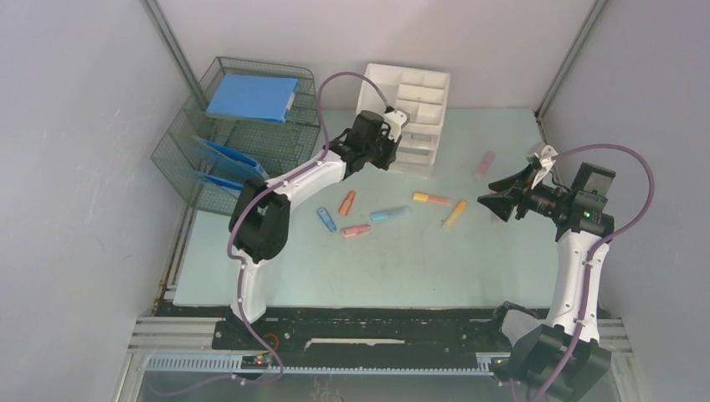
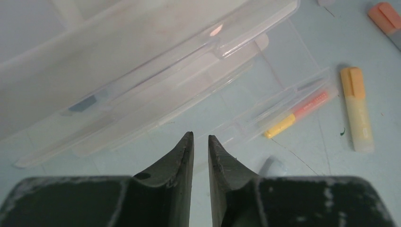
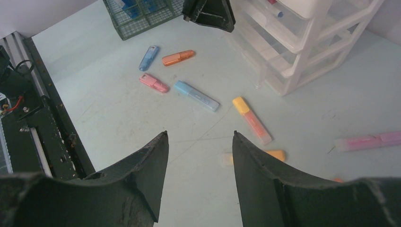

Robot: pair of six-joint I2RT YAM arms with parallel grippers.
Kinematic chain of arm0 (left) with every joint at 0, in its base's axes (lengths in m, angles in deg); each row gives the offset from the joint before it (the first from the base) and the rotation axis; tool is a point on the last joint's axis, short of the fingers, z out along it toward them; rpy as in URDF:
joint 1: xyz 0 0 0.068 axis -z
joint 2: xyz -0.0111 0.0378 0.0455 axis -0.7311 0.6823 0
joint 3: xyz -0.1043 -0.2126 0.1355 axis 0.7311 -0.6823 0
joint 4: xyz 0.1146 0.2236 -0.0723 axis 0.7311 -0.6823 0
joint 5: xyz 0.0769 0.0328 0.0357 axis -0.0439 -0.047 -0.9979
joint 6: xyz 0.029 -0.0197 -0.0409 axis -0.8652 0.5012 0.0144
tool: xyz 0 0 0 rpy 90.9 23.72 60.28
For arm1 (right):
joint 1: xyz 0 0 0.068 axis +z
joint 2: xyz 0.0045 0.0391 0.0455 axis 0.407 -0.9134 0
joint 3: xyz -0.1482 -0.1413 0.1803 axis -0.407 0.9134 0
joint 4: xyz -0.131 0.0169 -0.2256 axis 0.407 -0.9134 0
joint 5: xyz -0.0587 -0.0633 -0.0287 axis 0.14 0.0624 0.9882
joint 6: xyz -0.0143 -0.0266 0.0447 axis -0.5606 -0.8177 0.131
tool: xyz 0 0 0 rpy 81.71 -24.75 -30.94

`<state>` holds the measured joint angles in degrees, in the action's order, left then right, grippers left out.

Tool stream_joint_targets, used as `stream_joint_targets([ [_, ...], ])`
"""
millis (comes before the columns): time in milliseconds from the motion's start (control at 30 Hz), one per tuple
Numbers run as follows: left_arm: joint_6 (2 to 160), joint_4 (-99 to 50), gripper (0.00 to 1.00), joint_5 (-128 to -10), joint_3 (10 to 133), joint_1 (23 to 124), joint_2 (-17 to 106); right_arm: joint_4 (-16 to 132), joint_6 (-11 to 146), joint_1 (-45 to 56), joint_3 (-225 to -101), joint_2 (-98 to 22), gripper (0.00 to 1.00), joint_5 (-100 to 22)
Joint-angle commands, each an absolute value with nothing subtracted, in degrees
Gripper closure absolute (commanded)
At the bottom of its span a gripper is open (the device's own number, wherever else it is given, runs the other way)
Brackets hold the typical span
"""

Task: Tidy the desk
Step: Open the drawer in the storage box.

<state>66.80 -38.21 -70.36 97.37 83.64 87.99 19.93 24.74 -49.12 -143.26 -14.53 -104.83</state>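
The desk point(image 1: 402, 268) reads smooth and matt, with fine hairline scratches showing up close. On to the drawer unit point(image 2: 142, 61): clear plastic, glossy, catching a bright glint, a touch cloudy on the fronts. The wire rack point(image 1: 243, 151) is thin metal mesh with a dark coating. The highlighters point(image 3: 196, 96) have smooth plastic bodies, frosted and see-through in parts. The left gripper point(image 2: 200, 142) is matt black and a little dusty. The right gripper point(image 3: 201, 142) is the same matt black, scuffed pale along its edges. The arm shells point(image 1: 576, 272) are white, smooth, faintly shiny plastic.
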Motion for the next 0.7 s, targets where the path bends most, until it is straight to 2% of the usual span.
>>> stream_joint_targets([
  [0,65.21,-47.39,0.75,-69.13,101.02,84.01,84.37,19.75,24.21,-49.24,-144.72,-14.47,0.40,-105.69],
  [200,64.16,-53.40,0.75,-68.37,104.47,84.03,84.88,19.71,24.21,-49.33,-144.67,-14.57,0.40,-105.75],
  [367,66.81,-43.36,0.68,-68.80,96.43,84.07,78.29,19.58,24.06,-49.33,-144.64,-14.64,0.40,-105.74],
  [567,69.58,-23.66,0.42,-70.86,77.30,84.05,65.32,19.26,23.56,-49.33,-144.69,-14.54,0.40,-105.55],
  [633,71.82,-15.64,0.28,-72.96,69.11,83.79,60.42,19.17,23.36,-49.20,-144.64,-14.48,0.40,-105.52],
  [667,73.14,-11.49,0.16,-73.54,63.68,83.40,58.36,19.05,23.29,-49.17,-144.69,-14.57,0.40,-105.52],
])
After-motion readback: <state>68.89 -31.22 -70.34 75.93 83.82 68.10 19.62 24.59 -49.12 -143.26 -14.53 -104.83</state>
